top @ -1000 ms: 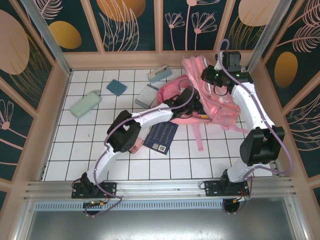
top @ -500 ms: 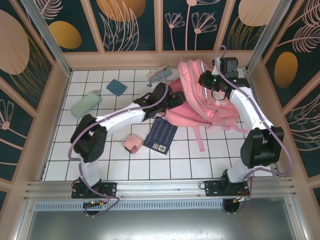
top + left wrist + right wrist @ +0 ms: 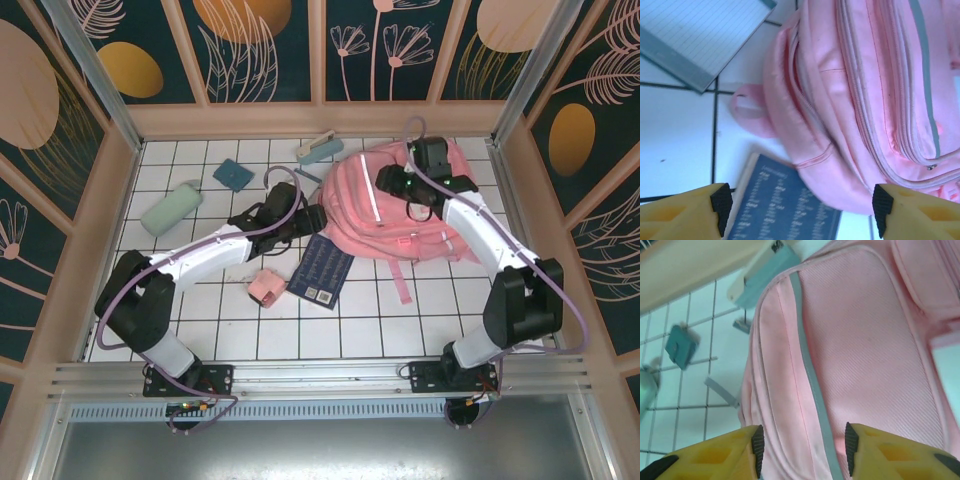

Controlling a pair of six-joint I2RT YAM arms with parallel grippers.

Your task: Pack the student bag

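Tiled worktop [image 3: 200, 320], far right: student bag [image 3: 345, 215] lies flat, front up, its upper part hidden by the right arm. Blue booklet [image 3: 325, 272]: top corner tucked under bag edge. Grey notepad [image 3: 695, 35] cut off by frame. Left fingers [image 3: 685, 215] wide apart, empty, beside bag. Right fingers [image 3: 715, 455] part-open over bag, gripping nothing.

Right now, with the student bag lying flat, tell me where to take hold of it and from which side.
Probably the small pink tab sticking out of the student bag at its left edge. It lies free on the tile, thin enough to pinch, while the body is broad and flat. Come from the left with the left gripper, which faces it.
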